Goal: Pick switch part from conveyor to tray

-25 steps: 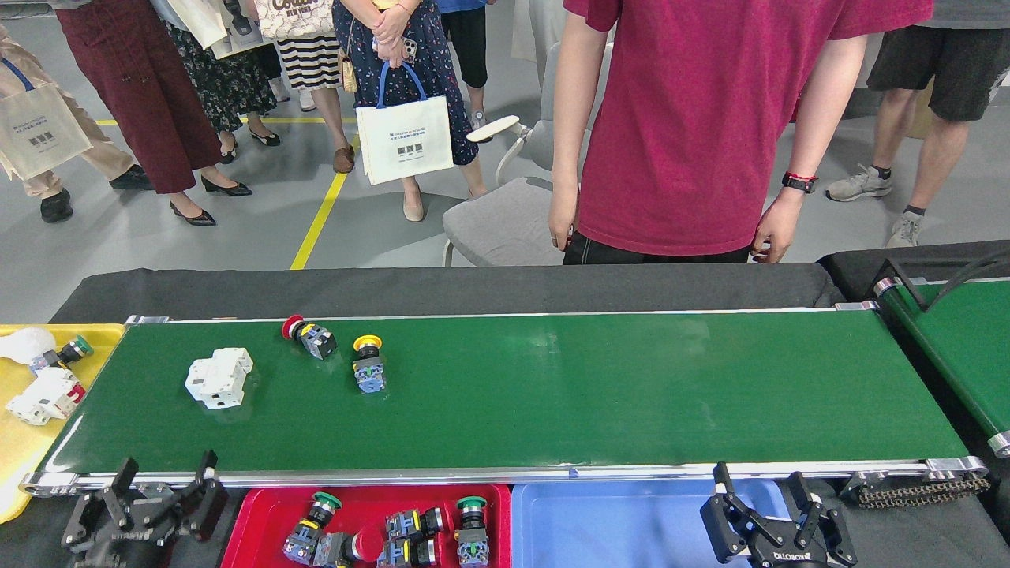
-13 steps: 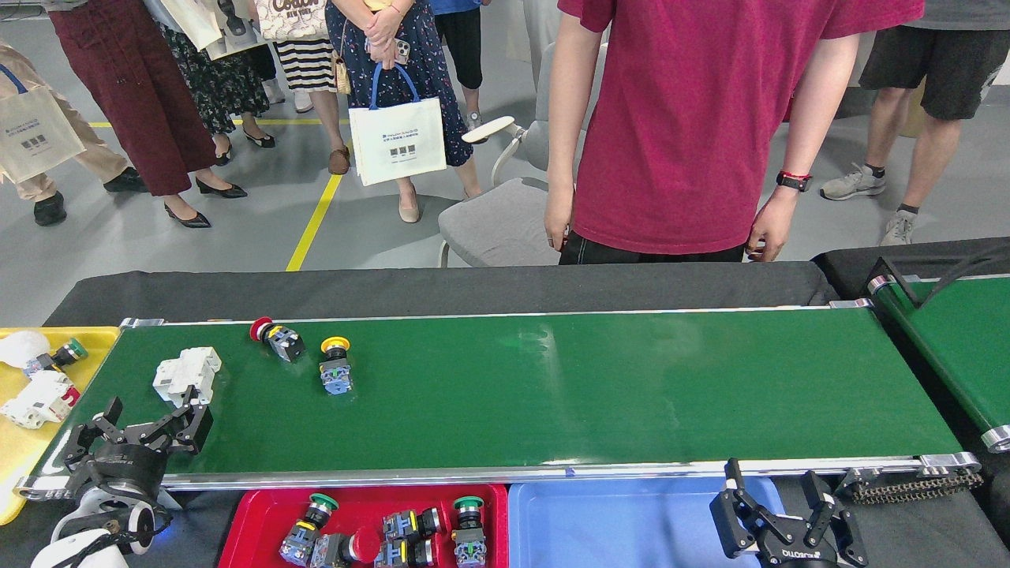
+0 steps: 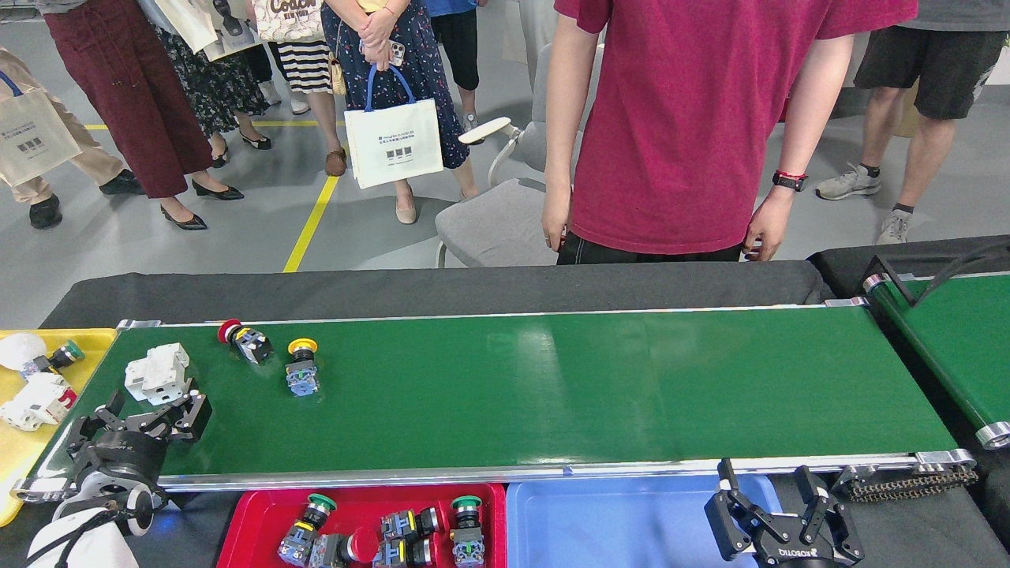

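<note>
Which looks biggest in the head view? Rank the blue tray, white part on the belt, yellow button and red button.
1. Blue tray, cut off by the frame edge.
2. White part.
3. Yellow button and red button: alike, no ranking.

smooth, faintly glossy green conveyor (image 3: 552, 394) with silver metal rails, glossy plastic red tray (image 3: 252, 513), matt black cloth (image 3: 442, 285) behind.
</note>
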Tool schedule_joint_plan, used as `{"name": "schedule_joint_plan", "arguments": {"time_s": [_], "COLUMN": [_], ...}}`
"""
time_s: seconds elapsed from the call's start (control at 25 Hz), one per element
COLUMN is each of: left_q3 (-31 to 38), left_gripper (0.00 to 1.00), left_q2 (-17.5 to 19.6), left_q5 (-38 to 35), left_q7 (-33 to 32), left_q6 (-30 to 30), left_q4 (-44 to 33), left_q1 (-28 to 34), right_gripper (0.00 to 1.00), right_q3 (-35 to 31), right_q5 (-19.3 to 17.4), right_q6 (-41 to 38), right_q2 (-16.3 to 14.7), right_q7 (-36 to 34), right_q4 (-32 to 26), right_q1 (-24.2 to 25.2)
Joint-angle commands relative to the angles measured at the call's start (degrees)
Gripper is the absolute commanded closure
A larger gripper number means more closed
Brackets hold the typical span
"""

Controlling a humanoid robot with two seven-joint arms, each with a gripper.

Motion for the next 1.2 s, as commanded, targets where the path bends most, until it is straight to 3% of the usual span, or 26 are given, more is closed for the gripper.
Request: {"name": "schedule_joint_plan", "arguments": {"time_s": [0.0,0.08,0.2,0.28,0.36,0.52,0.76,0.84,0.96,1.08,1.16], "left_q3": [-0.14,-2.34,-10.07,-10.34,-10.69,-10.87,-11.04,-11.04,-10.95,-10.95,-11.13], "left_gripper": [0.01,0.08,0.5,0.71,0.84,0.91,0.94,0.95,0.95,0.95,0.94], "left_q2": [1.34,3.01,4.24,4.16,4.24,3.98,4.33,4.42,4.95,4.33,1.87], "left_q5": [-0.45,-0.45,0.34,1.22,2.54,2.81,2.54,2.63,2.81,3.07,3.33], "left_q7": [0.84,3.47,9.8,10.15,10.15,9.71,9.98,9.98,9.63,7.25,4.7], "left_q6": [3.14,7.27,12.98,13.33,13.07,13.77,12.55,9.29,1.38,-9.78,-16.64], "left_q4": [5.73,14.88,26.74,27.62,27.97,28.41,26.13,19.89,3.19,-22.56,-40.14], "left_q1": [-5.19,-10.03,-16.62,-17.15,-17.15,-17.15,-17.15,-16.53,-11.52,3.77,16.43], "right_gripper": [0.01,0.01,0.01,0.02,0.02,0.02,0.02,0.01,0.01,0.01,0.02], "right_q3": [-0.11,-0.02,0.24,1.03,1.39,1.56,1.56,1.56,1.21,1.3,1.3], "right_q5": [0.1,0.36,0.36,0.36,0.36,0.36,0.36,0.45,2.03,3.0,3.09], "right_q6": [-0.21,-0.21,-0.47,-0.47,-0.47,-0.47,-0.38,-0.21,0.76,1.99,1.99], "right_q2": [-0.56,-0.48,-0.65,-0.65,-0.56,-0.48,-0.39,-0.48,-0.48,-0.48,-0.56], "right_q7": [-0.57,-0.57,-0.57,-0.48,-0.39,-0.3,-0.3,-0.39,-0.48,-0.48,-0.48], "right_q4": [-0.91,-0.91,-0.91,-0.83,-0.74,-0.74,-0.82,-0.83,-0.91,-0.74,-0.65], "right_q1": [-1.0,-1.0,-0.74,-0.56,-1.0,-1.18,-0.82,-0.56,-0.56,-0.47,-0.47]}}
